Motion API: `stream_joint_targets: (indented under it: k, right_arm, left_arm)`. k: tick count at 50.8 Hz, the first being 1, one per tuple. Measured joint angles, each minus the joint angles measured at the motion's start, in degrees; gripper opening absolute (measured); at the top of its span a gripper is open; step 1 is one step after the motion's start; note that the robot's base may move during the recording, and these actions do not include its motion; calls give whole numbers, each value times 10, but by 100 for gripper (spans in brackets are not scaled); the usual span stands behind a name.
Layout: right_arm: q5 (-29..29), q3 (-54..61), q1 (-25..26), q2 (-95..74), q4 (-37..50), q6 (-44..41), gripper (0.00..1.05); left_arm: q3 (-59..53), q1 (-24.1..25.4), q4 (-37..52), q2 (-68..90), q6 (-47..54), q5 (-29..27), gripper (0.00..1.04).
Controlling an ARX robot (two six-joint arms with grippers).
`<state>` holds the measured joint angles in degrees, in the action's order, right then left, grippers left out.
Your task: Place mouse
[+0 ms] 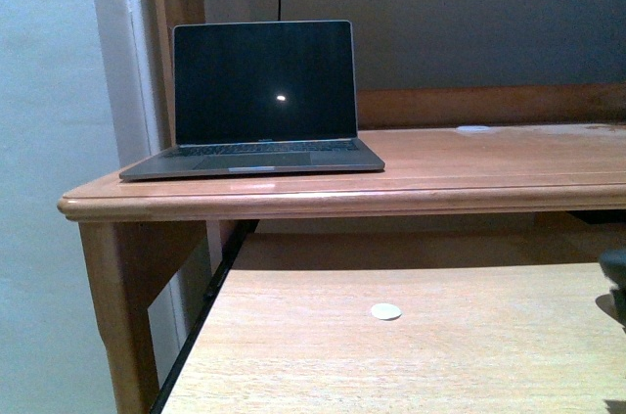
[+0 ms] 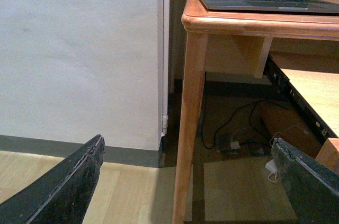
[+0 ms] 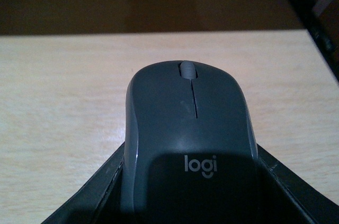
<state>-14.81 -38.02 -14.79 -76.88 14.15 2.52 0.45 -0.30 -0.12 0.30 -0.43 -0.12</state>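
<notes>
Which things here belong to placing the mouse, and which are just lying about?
Job: mouse, right gripper shut on it, lower shelf beneath it.
Lying about: laptop, white disc, floor cables, open left gripper.

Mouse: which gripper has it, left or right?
The right gripper: the mouse sits between its fingers, over the shelf. The left gripper is open and holds nothing, down beside the desk leg.
</notes>
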Motion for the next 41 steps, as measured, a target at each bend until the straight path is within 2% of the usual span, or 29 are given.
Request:
stream_joint_targets:
  k: [6,12,18,41]
  right_arm:
    - [0,-32,-11,43,-25,7,55]
    - [-10,-121,-46,39,-43,12,55]
    - [-29,-225,-72,-33,-59,12,55]
    - [-102,-531,-103,-304,-99,-9,55]
  left_arm:
    - [0,0,0,0,0,0,97]
    - [0,0,0,0,0,0,97]
    - [0,0,0,0,0,0,97]
    - [0,0,0,0,0,0,97]
